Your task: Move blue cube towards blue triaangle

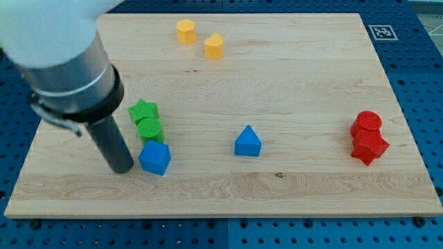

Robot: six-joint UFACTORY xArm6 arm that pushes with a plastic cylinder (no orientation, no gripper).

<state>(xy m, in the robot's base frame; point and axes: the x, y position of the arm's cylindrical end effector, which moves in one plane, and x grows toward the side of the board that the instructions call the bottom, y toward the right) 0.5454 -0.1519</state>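
Observation:
The blue cube point(155, 157) lies on the wooden board at the lower left of the middle. The blue triangle point(248, 142) lies to its right, well apart from it. My tip point(122, 168) rests on the board just left of the blue cube, close to its left face; I cannot tell whether it touches. The thick dark rod and the arm's grey and white body rise from it toward the view's top left.
A green star point(143, 111) and a green cylinder point(150, 128) lie just above the blue cube. Two yellow blocks point(185, 31) point(214, 46) lie near the top. Two red blocks point(366, 124) point(369, 147) lie at the right. The board point(291, 90) lies on a blue pegboard.

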